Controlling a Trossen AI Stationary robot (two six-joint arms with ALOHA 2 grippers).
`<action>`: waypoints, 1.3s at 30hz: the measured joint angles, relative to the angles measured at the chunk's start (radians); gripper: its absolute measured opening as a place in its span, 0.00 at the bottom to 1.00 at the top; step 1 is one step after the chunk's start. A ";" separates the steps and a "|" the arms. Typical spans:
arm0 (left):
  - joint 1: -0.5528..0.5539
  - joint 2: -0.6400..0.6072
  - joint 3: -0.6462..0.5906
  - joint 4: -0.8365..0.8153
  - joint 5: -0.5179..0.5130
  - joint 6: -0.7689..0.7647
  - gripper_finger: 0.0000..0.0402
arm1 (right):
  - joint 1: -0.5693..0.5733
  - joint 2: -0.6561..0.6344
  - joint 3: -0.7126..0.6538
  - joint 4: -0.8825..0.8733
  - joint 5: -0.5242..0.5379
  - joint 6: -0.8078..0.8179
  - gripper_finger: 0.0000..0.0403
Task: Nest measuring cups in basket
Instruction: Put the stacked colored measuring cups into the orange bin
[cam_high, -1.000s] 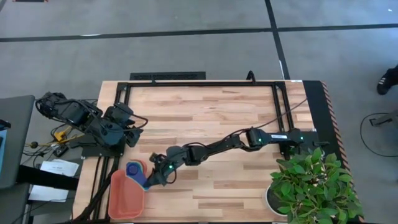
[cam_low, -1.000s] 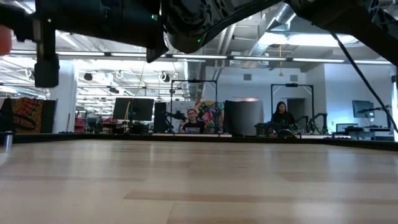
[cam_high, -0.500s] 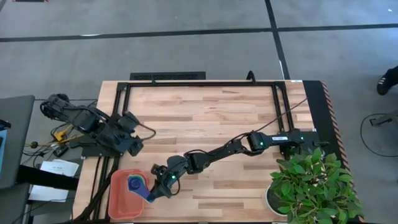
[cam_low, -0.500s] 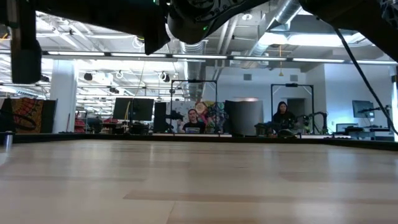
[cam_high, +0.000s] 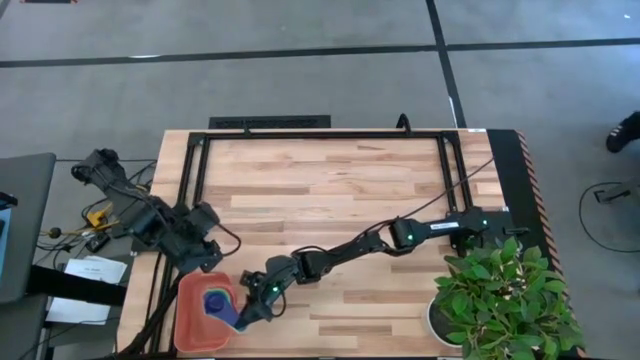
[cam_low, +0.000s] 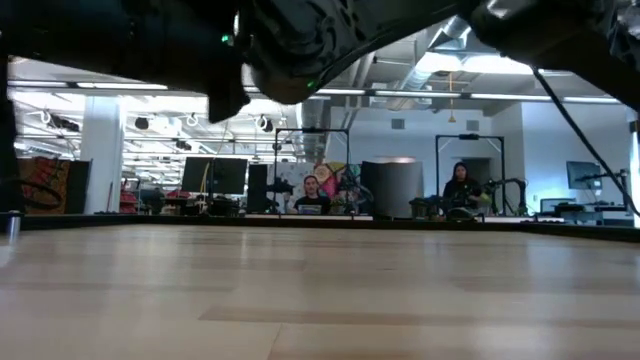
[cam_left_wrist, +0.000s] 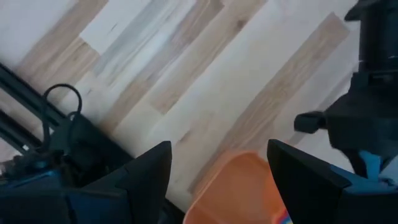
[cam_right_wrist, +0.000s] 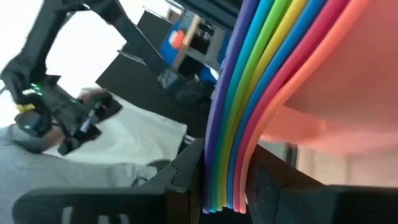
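Note:
The salmon-orange basket (cam_high: 192, 322) lies at the table's near-left corner. The measuring cups (cam_high: 218, 300) are nested into one stack inside its outline, with blue, green and purple showing from above. My right gripper (cam_high: 241, 313) reaches across the table and is shut on the stack at the basket's right rim. In the right wrist view the handles (cam_right_wrist: 231, 124) run as a rainbow band between the fingers. My left gripper (cam_high: 205, 264) hovers open just beyond the basket's far end. A corner of the basket (cam_left_wrist: 239, 186) shows between its fingers. My right gripper pinches the stacked handles (cam_right_wrist: 227, 177) of the nested cups between its two fingers (cam_right_wrist: 186, 177). The handles lie layered edge to edge in the gap. It comes from the table's right, slanting down. Whether the stack rests on the basket floor, I cannot tell.
A potted green plant (cam_high: 505, 300) stands at the near-right corner. A black frame (cam_high: 320, 133) runs along the far and left edges of the table. My right arm (cam_high: 400, 235) stretches across the near half. Bare wood lies in the middle and on the far side.
My right gripper carried the cup stack from the basket's far end toward the near edge, so it now sits over the basket's middle. My left arm swung toward the near edge and came close to the basket's far end.

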 joint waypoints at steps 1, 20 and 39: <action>-0.002 0.000 0.000 -0.001 0.000 -0.009 0.63 | 0.000 0.022 0.029 0.007 0.004 -0.008 0.28; -0.023 0.001 0.000 0.003 -0.002 -0.052 0.63 | -0.030 0.105 0.078 0.018 -0.054 0.055 0.28; -0.023 0.001 0.000 0.003 -0.015 -0.065 0.63 | -0.034 0.102 0.083 -0.018 -0.063 0.069 0.29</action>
